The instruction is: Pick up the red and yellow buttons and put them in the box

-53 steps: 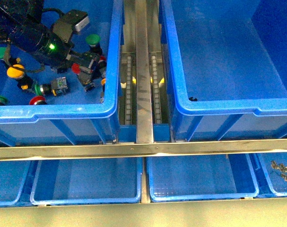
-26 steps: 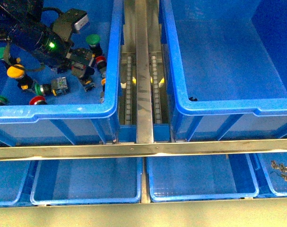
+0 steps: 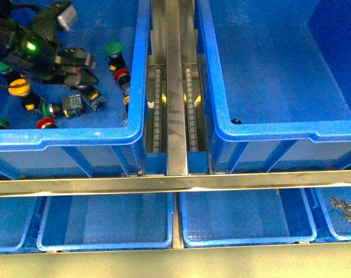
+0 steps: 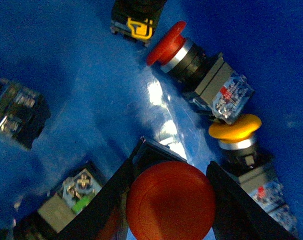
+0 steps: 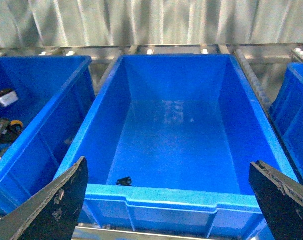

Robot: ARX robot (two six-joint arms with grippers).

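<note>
My left gripper (image 3: 84,65) is over the left blue bin (image 3: 77,136) of mixed push-buttons. In the left wrist view my left gripper (image 4: 174,161) is shut on a red button (image 4: 170,201), whose cap fills the gap between the jaws. Under it lie another red button (image 4: 167,42) and a yellow button (image 4: 235,126). The front view shows a red button (image 3: 122,75), a yellow one (image 3: 18,88) and a red one (image 3: 46,123). The box (image 3: 280,130) is at the right. My right gripper (image 5: 167,165) is open and empty before the box (image 5: 166,195).
Green-capped buttons (image 3: 113,49) and loose grey switch bodies (image 3: 72,103) lie among the others. A small black scrap (image 5: 124,181) lies in the box. A metal roller rail (image 3: 172,87) runs between the bins. Shallow blue trays (image 3: 106,223) sit on the lower shelf.
My left arm has moved left and away from the bin's right wall, carrying the red button. The loose buttons on the bin floor have stayed put.
</note>
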